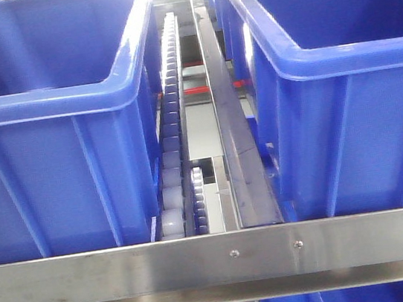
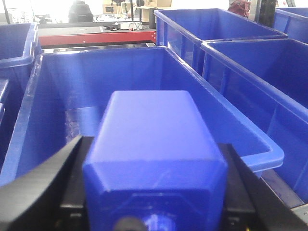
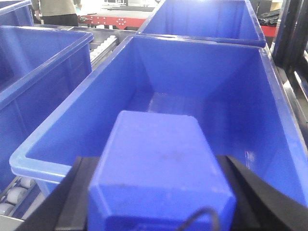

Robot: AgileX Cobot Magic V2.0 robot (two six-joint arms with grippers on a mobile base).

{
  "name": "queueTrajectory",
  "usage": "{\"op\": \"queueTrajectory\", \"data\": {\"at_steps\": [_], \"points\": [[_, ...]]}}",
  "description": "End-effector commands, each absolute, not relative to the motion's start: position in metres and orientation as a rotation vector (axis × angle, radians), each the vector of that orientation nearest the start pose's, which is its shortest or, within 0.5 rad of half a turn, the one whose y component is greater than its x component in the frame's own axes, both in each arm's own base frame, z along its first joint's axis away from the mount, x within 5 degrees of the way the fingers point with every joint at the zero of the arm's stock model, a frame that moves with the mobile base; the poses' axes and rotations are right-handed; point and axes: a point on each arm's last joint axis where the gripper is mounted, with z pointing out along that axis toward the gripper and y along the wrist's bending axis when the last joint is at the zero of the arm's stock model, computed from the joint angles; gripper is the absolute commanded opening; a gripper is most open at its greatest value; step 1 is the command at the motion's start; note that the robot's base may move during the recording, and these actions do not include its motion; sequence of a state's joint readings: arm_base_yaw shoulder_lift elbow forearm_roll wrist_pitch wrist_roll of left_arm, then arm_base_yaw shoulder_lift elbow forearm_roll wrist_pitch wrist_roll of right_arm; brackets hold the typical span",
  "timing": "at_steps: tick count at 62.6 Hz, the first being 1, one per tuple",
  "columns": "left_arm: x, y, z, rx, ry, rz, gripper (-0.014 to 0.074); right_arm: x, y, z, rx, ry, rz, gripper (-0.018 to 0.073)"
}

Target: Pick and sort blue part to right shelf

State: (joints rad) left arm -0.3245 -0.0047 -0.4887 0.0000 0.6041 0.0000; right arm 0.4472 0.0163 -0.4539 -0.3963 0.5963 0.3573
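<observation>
A blue part [image 3: 159, 144] is being held clamped in the right gripper [image 3: 156, 168], another in the left gripper [image 2: 151, 159], above a bin [image 3: 202, 72], release being awaited.

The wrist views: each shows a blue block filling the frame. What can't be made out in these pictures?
Left wrist view: the left blue part hides the near floor of the left arm's bin.
Right wrist view: the right blue part does the same over the right arm's bin.
Front view: neither arm shows; the front bin walls hide its inside.
</observation>
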Motion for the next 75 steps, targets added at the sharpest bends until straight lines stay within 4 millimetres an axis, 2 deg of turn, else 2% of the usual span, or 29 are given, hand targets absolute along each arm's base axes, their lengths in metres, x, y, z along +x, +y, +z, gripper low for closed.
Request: {"op": "queueTrajectory", "data": {"at_steps": [1,48,54,64,75], "points": [[-0.002,0.001,0.330,0.232,1.441,-0.274,0.0281,0.019,-0.011,0.324,-0.193,1.496,0.188,0.0144],[-0.004,0.001,0.338,0.219,1.359,-0.281,0.0281,0.019,-0.011,0.324,-0.193,1.496,0.188,0.0144],[-0.002,0.001,0.344,0.216,1.302,-0.266,0.0281,0.019,-0.011,0.324,-0.193,1.496,0.188,0.0144],[0.027,-0.008,0.361,0.247,1.409,-0.223,0.0281,0.019,-0.011,0.324,-0.194,1.492,0.190,0.0144],[0.092,-0.030,0.383,0.252,1.617,-0.253,0.0281,0.019,-0.011,0.324,-0.194,1.490,0.190,0.0144]]}}
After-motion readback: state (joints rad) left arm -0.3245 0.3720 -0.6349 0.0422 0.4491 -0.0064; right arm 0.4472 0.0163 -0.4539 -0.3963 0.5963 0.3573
